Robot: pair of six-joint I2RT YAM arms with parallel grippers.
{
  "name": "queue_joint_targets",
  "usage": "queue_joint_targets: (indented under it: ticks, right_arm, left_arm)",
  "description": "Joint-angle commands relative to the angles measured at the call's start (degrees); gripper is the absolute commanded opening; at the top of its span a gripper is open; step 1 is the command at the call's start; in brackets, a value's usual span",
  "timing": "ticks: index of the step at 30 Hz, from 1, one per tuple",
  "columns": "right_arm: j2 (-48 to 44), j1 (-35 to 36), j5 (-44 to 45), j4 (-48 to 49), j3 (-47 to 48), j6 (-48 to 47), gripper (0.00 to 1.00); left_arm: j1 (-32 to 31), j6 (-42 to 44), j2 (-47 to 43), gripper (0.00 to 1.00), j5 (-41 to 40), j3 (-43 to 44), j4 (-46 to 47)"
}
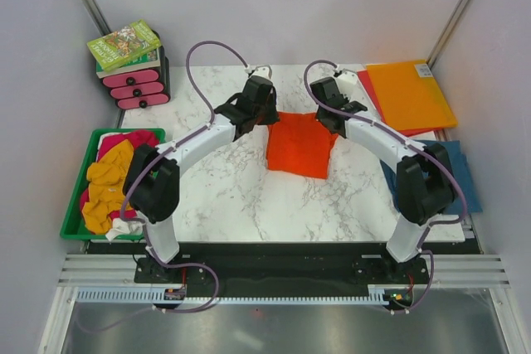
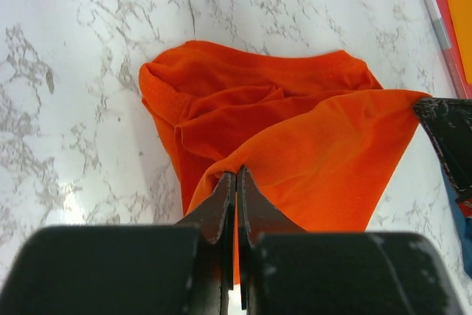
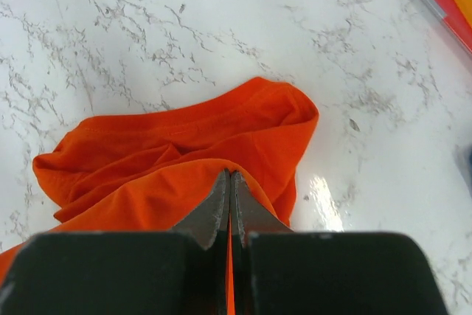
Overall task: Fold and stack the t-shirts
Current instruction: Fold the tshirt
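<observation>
orange t-shirt (image 1: 300, 148) bunched on the desk (image 1: 224, 196) toward 12 o'clock, left pincer (image 2: 237, 182) clamped tight on its 10 o'clock corner, right pincer (image 3: 229, 182) pinching the 2 o'clock corner, other t-shirts (image 1: 108, 184) heaped at 9 o'clock

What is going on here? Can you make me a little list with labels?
shirt being folded: bright orange cotton t-shirt, far edge lifted, rest on the white marble-pattern table
left end effector: shut on one far corner of it
right end effector: shut on the other far corner
waiting pile: mustard-yellow t-shirt and magenta t-shirt in the green plastic tray
right side: teal-blue t-shirt at the table edge, flat orange folder behind it
</observation>
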Motion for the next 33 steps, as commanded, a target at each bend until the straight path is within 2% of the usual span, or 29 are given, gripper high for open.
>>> queue_joint_targets:
  ticks: [1, 9, 12, 13, 14, 15, 17, 18, 21, 22, 23, 24, 25, 26, 27, 29, 33]
  right_arm:
    - [6.7, -2.2, -3.2, 2.9, 5.6, -2.8, 0.0]
    - [14.4, -4.6, -4.6, 5.8, 6.8, -2.7, 0.0]
    - [15.9, -4.9, -4.7, 8.3, 6.2, -3.8, 0.0]
    - [15.3, -4.9, -4.8, 9.3, 5.8, -4.0, 0.0]
    - [14.6, -4.9, -5.1, 11.0, 5.3, -3.9, 0.02]
    - [12.4, -4.8, -5.3, 12.1, 3.6, -3.9, 0.16]
    - [9.8, -3.8, -4.7, 14.8, 1.7, -4.1, 0.3]
    - [8.0, -3.5, -4.1, 14.8, 0.8, -4.2, 0.41]
    - [5.3, -1.6, -3.5, 13.8, -0.1, -4.4, 0.56]
    - [5.0, -0.7, -4.2, 13.3, -0.3, -4.4, 0.56]
    - [4.7, -0.2, -5.3, 13.2, -0.7, -4.3, 0.56]
    - [4.4, 0.0, -6.0, 13.0, -1.7, -3.2, 0.49]
    - [4.4, 0.6, -8.0, 13.4, -2.4, -2.5, 0.34]
    - [4.4, 0.7, -9.2, 13.9, -3.1, -1.8, 0.18]
    - [5.0, 1.0, -10.1, 14.4, -4.6, -0.4, 0.0]
    - [6.3, 1.3, -12.2, 15.1, -5.3, -0.2, 0.0]
    - [10.4, 2.2, -12.2, 14.8, -6.1, 0.5, 0.0]
  left_arm:
    - [2.1, 3.5, 5.8, 0.02, 3.1, 6.6, 0.0]
    - [3.9, 4.2, 15.3, 0.02, 5.3, 14.2, -1.3]
    - [4.5, 4.1, 18.5, 0.03, 3.7, 17.7, -3.5]
    - [4.7, 3.9, 19.1, 0.09, 3.1, 19.9, -4.2]
    - [4.7, 3.7, 19.3, 0.28, 1.9, 20.6, -4.6]
    - [4.7, 3.6, 18.7, 0.36, 1.1, 20.8, -4.8]
    - [4.7, 3.3, 16.7, 0.5, -1.3, 20.5, -4.8]
    - [4.7, 3.3, 16.1, 0.54, -1.8, 20.3, -4.8]
    - [4.7, 2.6, 12.6, 0.61, -2.1, 18.6, -4.6]
    - [4.7, 2.2, 11.9, 0.62, -1.9, 16.6, -4.3]
    - [4.5, 1.7, 11.3, 0.62, -0.6, 15.6, -4.0]
    - [4.6, 0.6, 10.2, 0.6, 0.6, 14.3, -3.6]
    - [4.5, 0.0, 9.9, 0.56, 1.8, 11.8, -2.6]
    - [4.3, -0.5, 9.8, 0.4, 4.5, 10.3, -1.6]
    - [4.1, -1.4, 9.7, 0.31, 5.7, 8.8, -0.7]
    - [3.3, -2.3, 10.4, 0.15, 8.1, 5.0, 1.6]
    - [1.8, -2.8, 12.8, 0.09, 8.6, 2.7, 2.3]
